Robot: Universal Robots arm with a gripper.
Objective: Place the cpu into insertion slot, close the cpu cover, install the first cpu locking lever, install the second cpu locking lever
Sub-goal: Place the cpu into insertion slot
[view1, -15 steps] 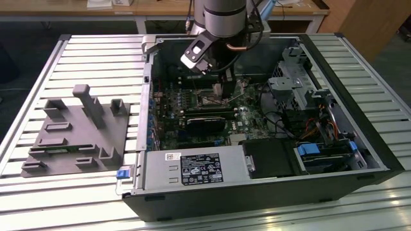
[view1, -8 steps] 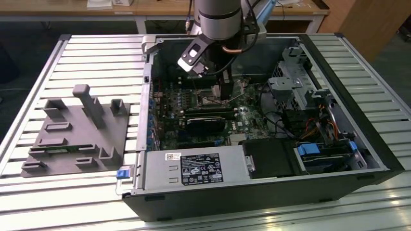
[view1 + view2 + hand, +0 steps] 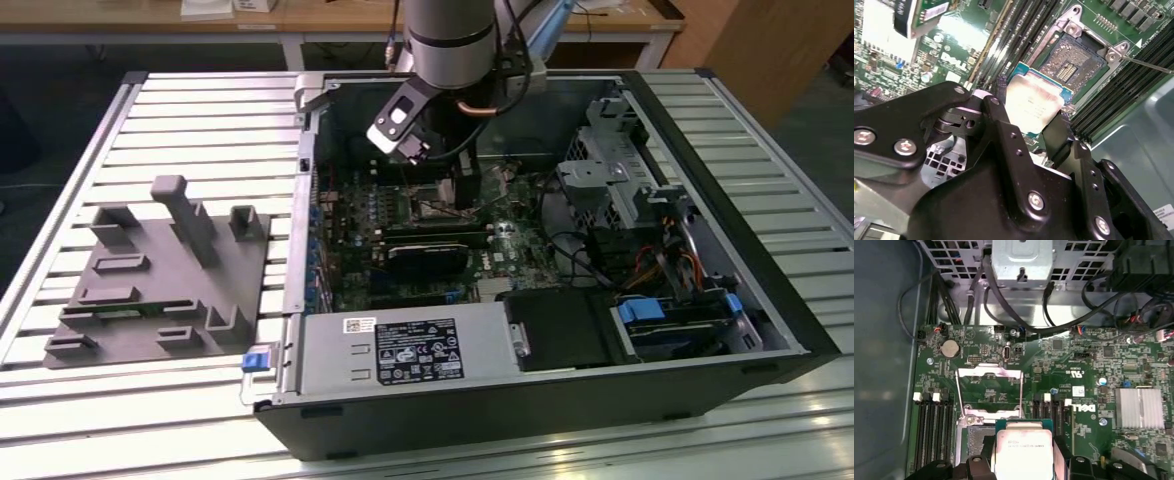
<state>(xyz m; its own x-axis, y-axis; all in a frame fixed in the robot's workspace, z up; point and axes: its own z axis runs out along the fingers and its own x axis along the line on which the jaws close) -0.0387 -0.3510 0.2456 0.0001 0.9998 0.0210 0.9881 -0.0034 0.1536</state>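
Arm (image 3: 447, 40) steeply down inside the case (image 3: 534, 420), pincer (image 3: 1029, 120) tight around the cpu (image 3: 1034, 97) near the insertion slot (image 3: 1074, 57).

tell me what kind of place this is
Probably a robotics lab or assembly test bench: an open computer case lies on a slatted metal table, a robot arm holds the cpu over its motherboard, and wooden desks stand behind.

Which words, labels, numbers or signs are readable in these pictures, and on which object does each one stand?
Power supply label, exterior view: print too small to read.
Top of the cpu, gripped by the claw, second wrist view: faint print, unreadable.
Circuit board, first wrist view: one white brand logo, left unquoted here; the other white marks are too small to read.
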